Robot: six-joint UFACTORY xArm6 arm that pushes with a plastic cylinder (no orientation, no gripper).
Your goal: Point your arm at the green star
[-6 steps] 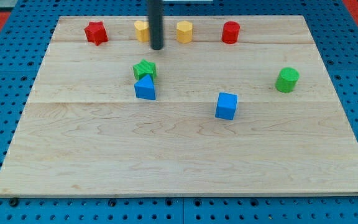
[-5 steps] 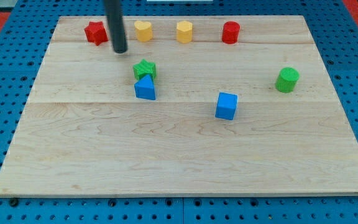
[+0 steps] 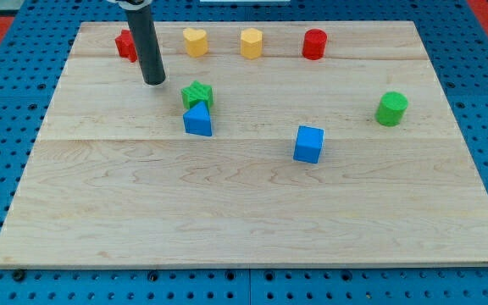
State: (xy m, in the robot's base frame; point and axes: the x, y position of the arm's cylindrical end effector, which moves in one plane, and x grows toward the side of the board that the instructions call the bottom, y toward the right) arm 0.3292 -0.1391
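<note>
The green star (image 3: 197, 93) lies on the bench (image 3: 244, 212), just to the view's right of my tip (image 3: 153, 82) and slightly lower; a narrow strip of bare wood shows between them, so they do not touch. This tool is only a straight dark rod, with no parts that open or close, and it holds nothing. The blue block (image 3: 198, 119), of a wedge-like shape, sits directly below the star and touches it, so it is to the lower right of my tip. The red star (image 3: 125, 44) is just above my tip, and the rod hides its right part. To the upper right of my tip the yellow heart (image 3: 195, 41) stands near, then further right the other yellow block (image 3: 252, 42), whose shape I cannot tell exactly, and the red cylinder (image 3: 314, 43). The blue cube (image 3: 309, 143) is well apart to the lower right of my tip. The green cylinder (image 3: 390, 108) is the farthest, to the view's right and a little lower than my tip.
</note>
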